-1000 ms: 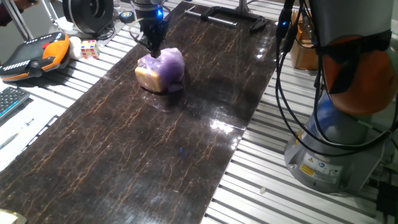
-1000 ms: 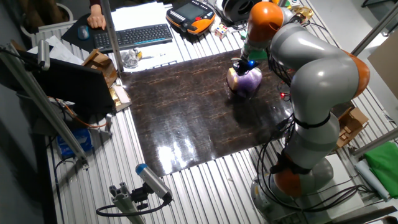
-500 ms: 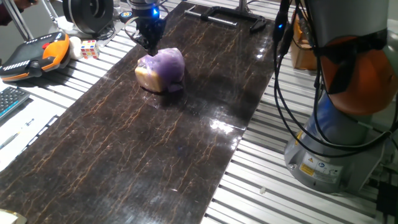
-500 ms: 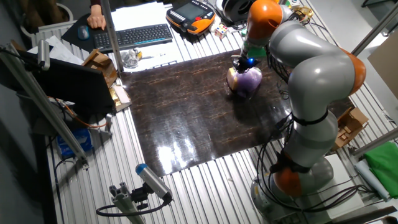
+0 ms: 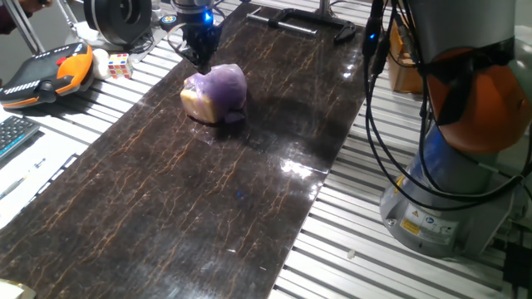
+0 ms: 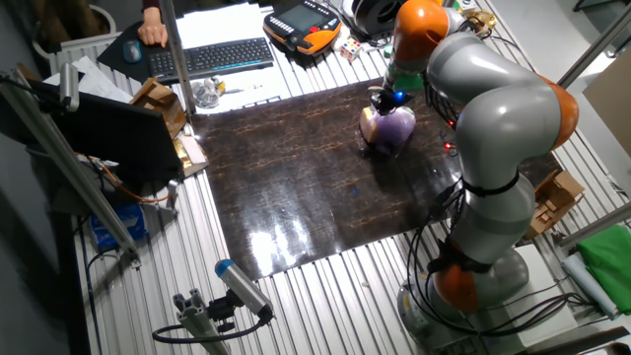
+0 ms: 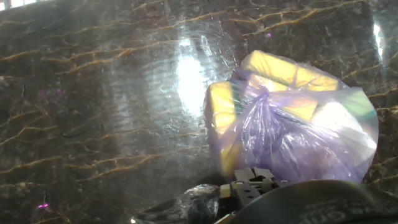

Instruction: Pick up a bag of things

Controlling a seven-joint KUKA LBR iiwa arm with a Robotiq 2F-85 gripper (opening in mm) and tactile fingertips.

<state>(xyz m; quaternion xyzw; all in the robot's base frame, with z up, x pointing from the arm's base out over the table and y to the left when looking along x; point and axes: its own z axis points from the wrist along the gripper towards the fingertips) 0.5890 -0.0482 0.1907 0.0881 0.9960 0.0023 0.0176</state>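
On glossy dark veined mat [image 5: 208,191] | bag of things [image 5: 216,93]: lumpy, crinkled purple film (yellowish blocks inside) | fingers [image 5: 199,54]: grip state unclear

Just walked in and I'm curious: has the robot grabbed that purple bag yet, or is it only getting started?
Not yet. The purple bag sits on the dark mat, unlifted. The tool hovers just above its far edge, holding nothing; whether it is open is unclear. Lowering, gripping and lifting remain.
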